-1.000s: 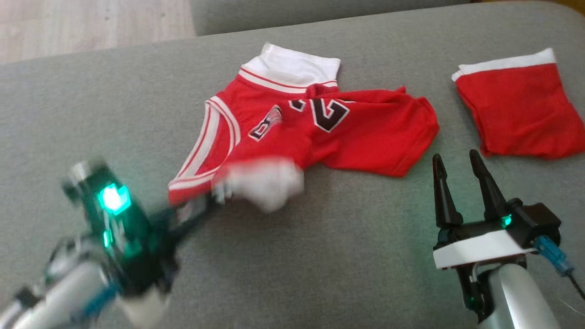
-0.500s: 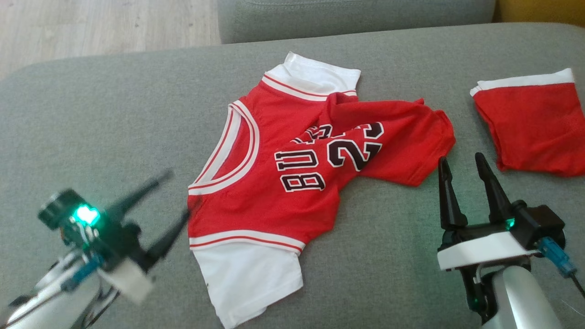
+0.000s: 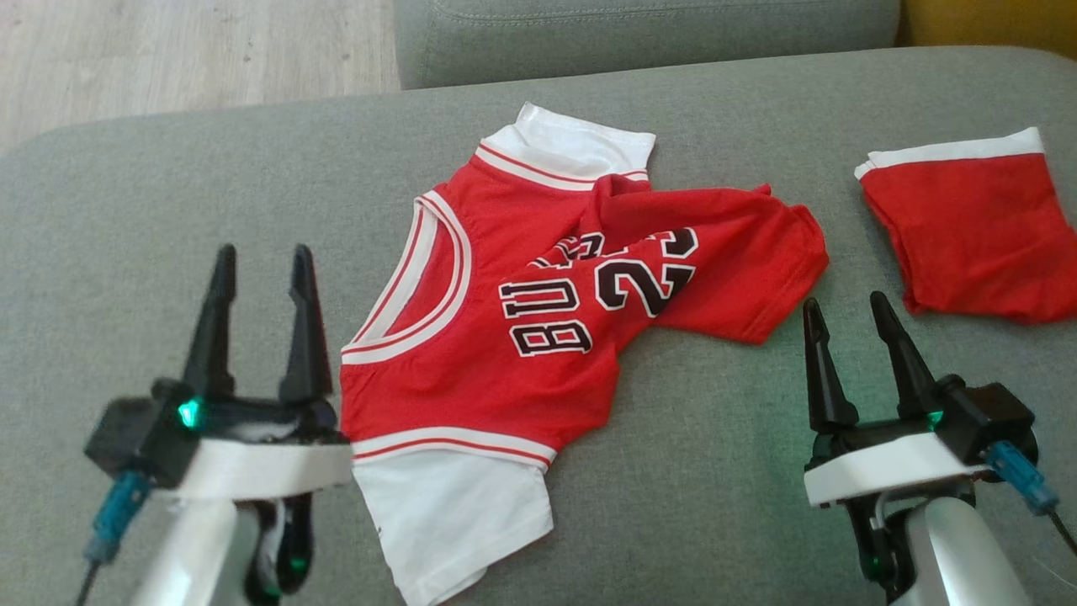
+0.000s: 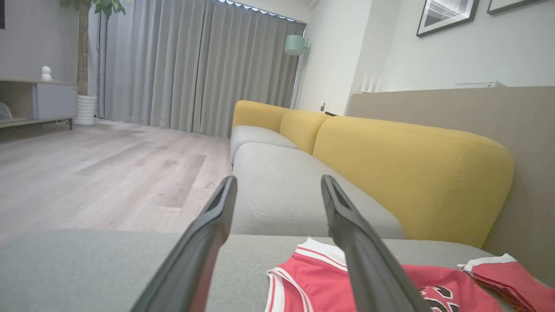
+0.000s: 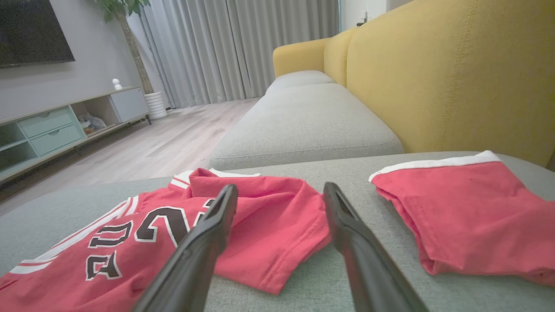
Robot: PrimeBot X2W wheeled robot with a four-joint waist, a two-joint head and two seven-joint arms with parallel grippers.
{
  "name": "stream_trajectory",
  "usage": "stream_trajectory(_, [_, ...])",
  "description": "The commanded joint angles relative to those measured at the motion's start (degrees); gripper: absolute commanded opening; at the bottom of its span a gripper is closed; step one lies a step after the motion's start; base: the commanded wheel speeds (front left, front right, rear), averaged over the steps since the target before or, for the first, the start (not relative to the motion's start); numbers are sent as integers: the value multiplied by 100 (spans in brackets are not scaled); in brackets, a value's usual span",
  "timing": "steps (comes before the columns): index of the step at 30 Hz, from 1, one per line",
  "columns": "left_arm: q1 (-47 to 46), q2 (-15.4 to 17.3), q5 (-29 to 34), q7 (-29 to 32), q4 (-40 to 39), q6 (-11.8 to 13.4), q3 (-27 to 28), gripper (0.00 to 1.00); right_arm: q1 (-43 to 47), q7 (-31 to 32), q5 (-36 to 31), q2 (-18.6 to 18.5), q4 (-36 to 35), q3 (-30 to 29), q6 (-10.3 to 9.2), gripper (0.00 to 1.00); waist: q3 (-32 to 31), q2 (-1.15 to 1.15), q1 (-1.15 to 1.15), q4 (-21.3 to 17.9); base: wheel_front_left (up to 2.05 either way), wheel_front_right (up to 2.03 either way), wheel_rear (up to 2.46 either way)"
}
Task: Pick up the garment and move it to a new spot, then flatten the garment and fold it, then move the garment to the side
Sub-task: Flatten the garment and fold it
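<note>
The garment (image 3: pixel 538 337) is a red jersey with white sleeves and black lettering, lying rumpled on the grey sofa seat (image 3: pixel 168 210), its right part folded over the chest. My left gripper (image 3: pixel 263 252) stands open just left of the collar, touching nothing. My right gripper (image 3: pixel 843 301) is open too, close to the garment's right edge and apart from it. The left wrist view shows the left gripper (image 4: pixel 278 180) open above the seat, with the garment (image 4: pixel 303 281) low on the right. In the right wrist view, the right gripper (image 5: pixel 279 187) is open above the garment (image 5: pixel 269 216).
A second red piece with a white band (image 3: pixel 976 227) lies folded at the right of the seat, also visible as the folded piece (image 5: pixel 468 208). The yellow backrest (image 5: pixel 433 65) rises behind it. Wooden floor (image 3: pixel 168 50) lies beyond the seat's far edge.
My left gripper opened, let go of the garment's white sleeve and drew back to the left. The garment now lies spread with its lettering showing. The right gripper stayed put.
</note>
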Motion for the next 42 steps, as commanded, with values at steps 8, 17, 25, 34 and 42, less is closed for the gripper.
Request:
stream_trajectory(8, [10, -663, 738, -28, 112, -787, 722, 100, -216, 242, 391, -11, 236, -195, -4, 100, 99, 0, 0, 9, 0, 0, 0])
stream_trajectory(17, [-47, -1015, 1073, -28, 443, -1222, 1004, 100, -1003, 828, 1505, -11, 1444, -69, -4, 100, 254, 0, 0, 147, 0, 0, 0])
stream_trajectory(25, [-186, -1206, 1258, -28, 608, -1402, 1007, 100, -1872, 1063, 2575, -11, 2606, 199, -4, 100, 433, 0, 0, 326, 0, 0, 0])
stream_trajectory(34, [-190, -1289, 1342, -28, 705, -1465, 1133, 100, -2460, 322, 1812, -12, 3040, 573, -4, 0, 391, 0, 0, 351, 0, 0, 0])
stream_trajectory(42, [2, -1355, 1370, -28, 725, -1487, 1266, 100, -2185, -139, 341, -96, 2227, 292, -4, 0, 4, 0, 0, 146, 0, 0, 0])
